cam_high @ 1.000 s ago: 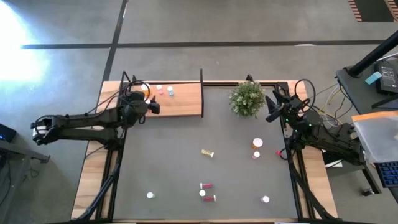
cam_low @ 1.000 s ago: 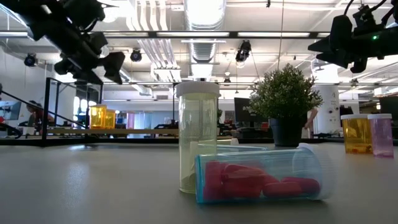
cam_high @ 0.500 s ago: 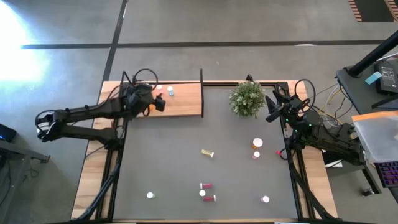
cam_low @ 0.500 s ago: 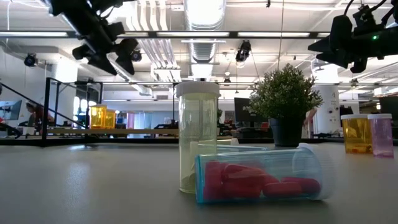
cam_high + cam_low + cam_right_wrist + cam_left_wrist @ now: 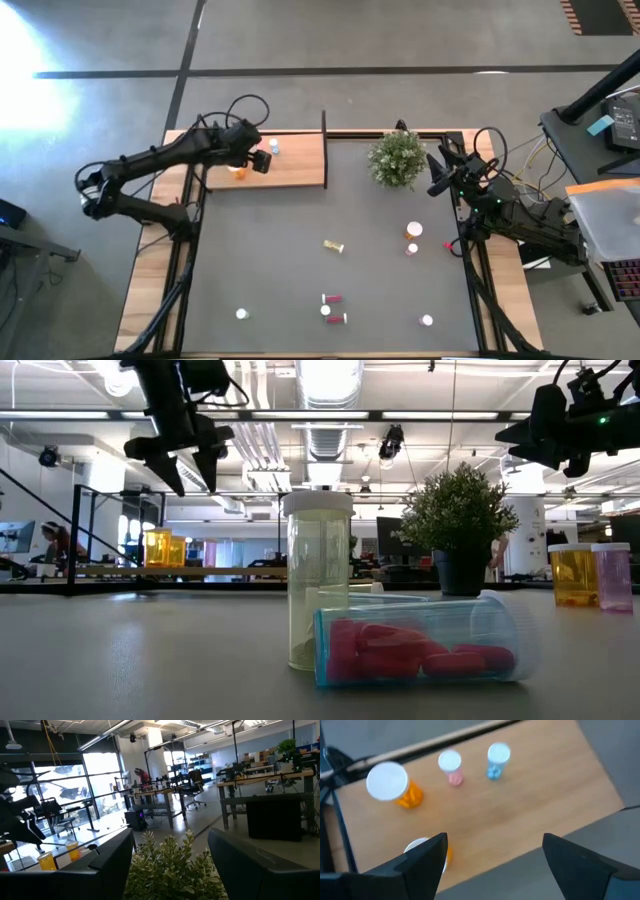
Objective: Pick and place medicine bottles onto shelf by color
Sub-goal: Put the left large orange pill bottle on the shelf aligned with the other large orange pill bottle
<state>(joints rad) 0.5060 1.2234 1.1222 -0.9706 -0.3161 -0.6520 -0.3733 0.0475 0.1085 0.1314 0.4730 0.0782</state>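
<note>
My left gripper hangs open above the wooden shelf at the table's far left, pointing down with nothing between its fingers. On the shelf stand two orange bottles, a pink one and a pale blue one, all upright on their bases. On the mat lie a yellow bottle and two red ones. An orange bottle and a pink one stand near the right edge. My right gripper waits open and raised beside the plant.
A green potted plant stands at the far right of the mat, just in front of my right gripper. A thin dark upright edge closes the shelf's right end. Loose white-capped bottles stand near the front edge.
My left gripper has risen above the shelf and shifted a little toward the table's right edge. It has tipped from a slant to pointing steeply down. It stays open. The bottles on the shelf have kept their places.
</note>
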